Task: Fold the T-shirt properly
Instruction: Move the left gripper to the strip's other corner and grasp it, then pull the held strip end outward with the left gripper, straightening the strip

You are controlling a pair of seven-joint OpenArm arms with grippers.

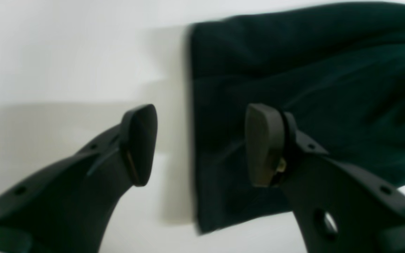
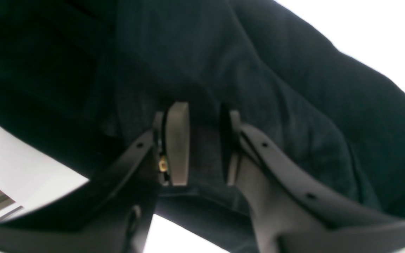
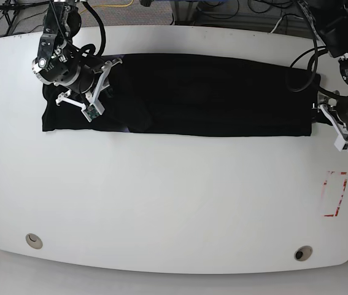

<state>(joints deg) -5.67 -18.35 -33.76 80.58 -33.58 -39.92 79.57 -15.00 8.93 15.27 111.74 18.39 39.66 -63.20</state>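
White tabletop point(image 3: 174, 203) fills the base view, with the T-shirt point(image 3: 210, 95) lying as a long black band across the upper part of the frame. A lengthwise fold looks done; a crosswise fold likely comes next, needing a fresh grip on an end. At upper left, the right claw point(image 2: 202, 140) hovers over the cloth, jaws slightly open and empty. At right, the left claw point(image 1: 200, 144) gapes wide, empty, straddling the shirt's edge.

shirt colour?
Plain black T-shirt; no print showing. Base view shows it best.
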